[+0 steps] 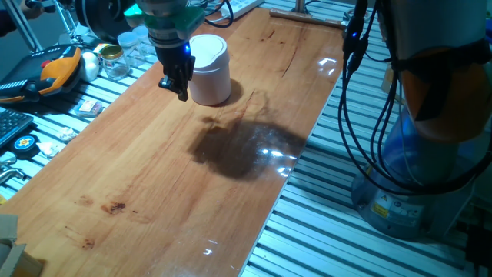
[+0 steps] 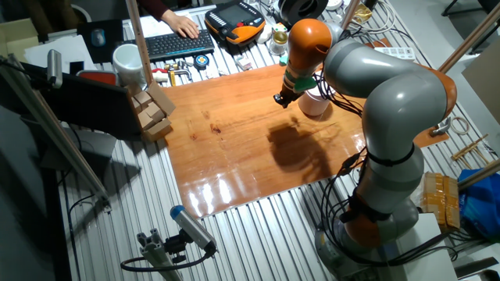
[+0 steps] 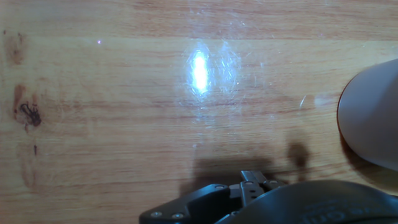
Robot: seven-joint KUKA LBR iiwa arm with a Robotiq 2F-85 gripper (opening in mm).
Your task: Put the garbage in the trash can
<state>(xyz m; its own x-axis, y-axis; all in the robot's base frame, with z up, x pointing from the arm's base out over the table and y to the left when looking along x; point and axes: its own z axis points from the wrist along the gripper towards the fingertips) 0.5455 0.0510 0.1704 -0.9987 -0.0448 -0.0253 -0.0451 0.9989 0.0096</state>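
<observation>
Wooden bench [image 1: 154, 177] filling most of the hand view and part of each fixed view, bare under and in front of the gripper. Grey and orange arm [image 2: 391, 109] reaching in from the robot's base, its dark shadow cast on the boards beside the gripper.

White trash can [image 1: 209, 69] standing upright just beside the gripper, close enough to look nearly touching in one fixed view; only its curved edge [image 3: 373, 124] showing at the right margin of the hand view. Domed lid on top, apparently shut.

Black gripper [image 1: 175, 83] hanging above the boards, tips pointing down. Fingers shut, with nothing between them.

Garbage not to be seen anywhere: no white wad on the bench near the gripper.

Likely risks: knocking the light trash can over with a sideways move so close by; dropping the wad against the shut lid and losing it onto the bench.
</observation>
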